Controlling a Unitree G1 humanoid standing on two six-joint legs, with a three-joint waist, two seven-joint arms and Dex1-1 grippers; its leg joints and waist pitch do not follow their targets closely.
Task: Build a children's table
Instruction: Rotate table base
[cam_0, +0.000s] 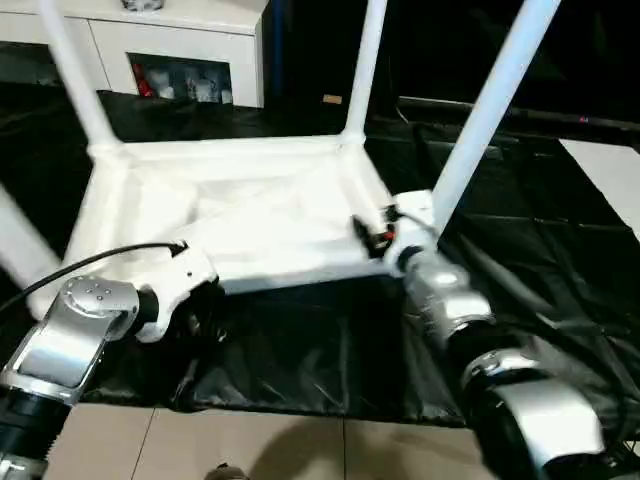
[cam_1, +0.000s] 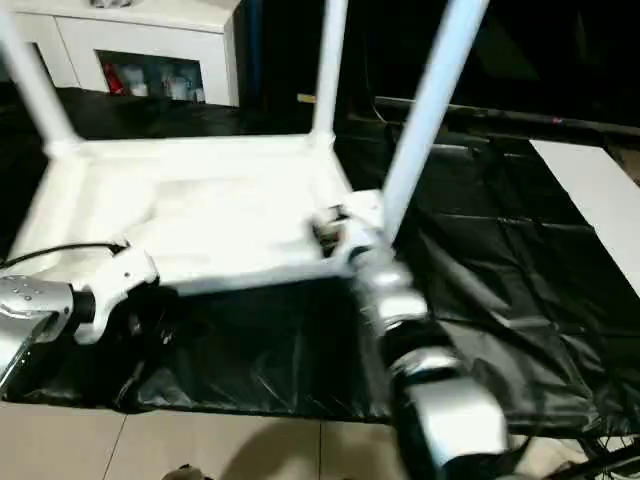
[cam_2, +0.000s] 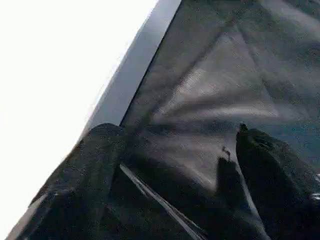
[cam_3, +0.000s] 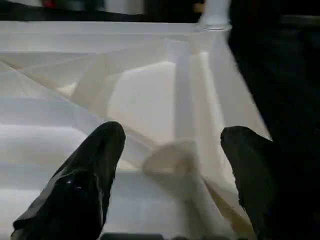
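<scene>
Left eye view shows the children's table (cam_0: 240, 215) lying upside down on the black-covered work table (cam_0: 300, 360), ribbed underside up, so the corner sockets face upward and the legs can be pushed in from above. 3 legs are clearly seated: the near-right leg (cam_0: 490, 105), the far-right leg (cam_0: 365, 65) and the far-left leg (cam_0: 75, 75). A 4th white tube (cam_0: 18, 245) crosses the left edge near the near-left corner; whether it is fully socketed I cannot tell.

Both arms work the near edge, each at its own corner, which I judge is meant to steady or press the top while the legs are checked. The right gripper (cam_3: 172, 165) hovers over the near-right corner socket, its 2 black fingers (cam_3: 92, 170) spread wide with nothing between them but the white ribbing below. The left gripper (cam_2: 175, 165) sits just off the near-left part of the rim, over the black cover; its fingers (cam_2: 100, 160) also stand apart and hold nothing, with the bright white edge of the top just beside one of them.

The top is white moulded plastic, rectangular, with rounded corners, a raised rim and diagonal stiffening ribs running inward from the corners. The legs are long, smooth white tubes, widening slightly where they meet the sockets.
</scene>
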